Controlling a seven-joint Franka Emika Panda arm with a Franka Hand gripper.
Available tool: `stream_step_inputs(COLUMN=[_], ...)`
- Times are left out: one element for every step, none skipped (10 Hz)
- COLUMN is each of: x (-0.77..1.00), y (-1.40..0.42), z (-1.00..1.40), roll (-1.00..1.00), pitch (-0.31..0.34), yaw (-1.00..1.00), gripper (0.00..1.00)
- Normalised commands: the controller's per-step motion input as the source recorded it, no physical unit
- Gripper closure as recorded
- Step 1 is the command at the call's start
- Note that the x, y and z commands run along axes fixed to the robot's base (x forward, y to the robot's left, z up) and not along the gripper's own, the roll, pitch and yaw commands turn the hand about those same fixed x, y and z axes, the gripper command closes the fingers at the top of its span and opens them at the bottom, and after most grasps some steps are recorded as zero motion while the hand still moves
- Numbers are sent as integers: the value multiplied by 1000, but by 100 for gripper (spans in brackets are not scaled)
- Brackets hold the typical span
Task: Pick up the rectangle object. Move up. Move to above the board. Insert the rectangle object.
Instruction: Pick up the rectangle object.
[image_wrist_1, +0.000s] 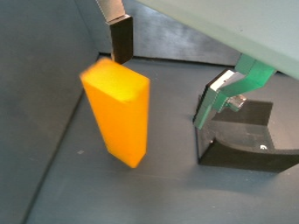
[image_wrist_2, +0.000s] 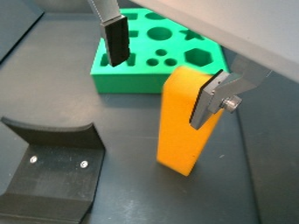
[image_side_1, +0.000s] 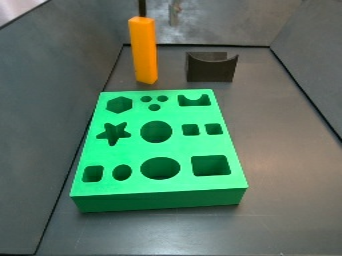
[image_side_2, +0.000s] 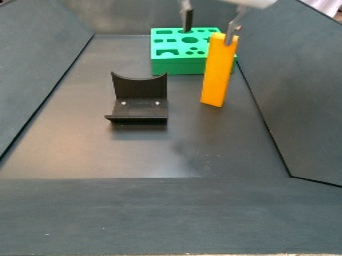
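Note:
The rectangle object (image_side_2: 217, 68) is a tall orange block standing upright on the dark floor, just in front of the green board (image_side_2: 174, 50). It also shows in both wrist views (image_wrist_1: 117, 109) (image_wrist_2: 184, 122) and in a side view (image_side_1: 143, 48). My gripper (image_side_2: 211, 32) is open and straddles the block's top. In a wrist view one finger (image_wrist_2: 216, 98) lies close against the block's side and the other finger (image_wrist_2: 114, 39) stands well apart from it. The board (image_side_1: 160, 145) lies flat with several shaped holes (image_wrist_2: 152, 52).
The dark fixture (image_side_2: 136, 98) with a curved wall stands on the floor beside the block, also seen in other views (image_side_1: 210, 65) (image_wrist_1: 246, 140) (image_wrist_2: 52, 166). Sloping dark walls (image_side_2: 54, 80) enclose the floor on both sides.

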Motion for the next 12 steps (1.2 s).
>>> stream_step_inputs(x=[-234, -426, -400, -283, -60, -157, -203, -23, 0, 0, 174, 360], y=[49, 69, 100, 40, 0, 0, 0, 160, 123, 14, -17, -57], z=[563, 457, 274, 0, -80, -6, 0, 0, -20, -29, -163, -303], roll=[0, 0, -19, -107, -123, -121, -80, -157, -154, -177, -210, -164], pitch=[-197, -230, -251, -264, -220, -224, -219, -207, -189, -194, -166, -116], yaw=[-194, -86, 74, 526, 777, 677, 571, 743, 777, 669, 457, 237], gripper=[0, 0, 0, 0, 0, 0, 0, 0, 0, 0, 0, 0])
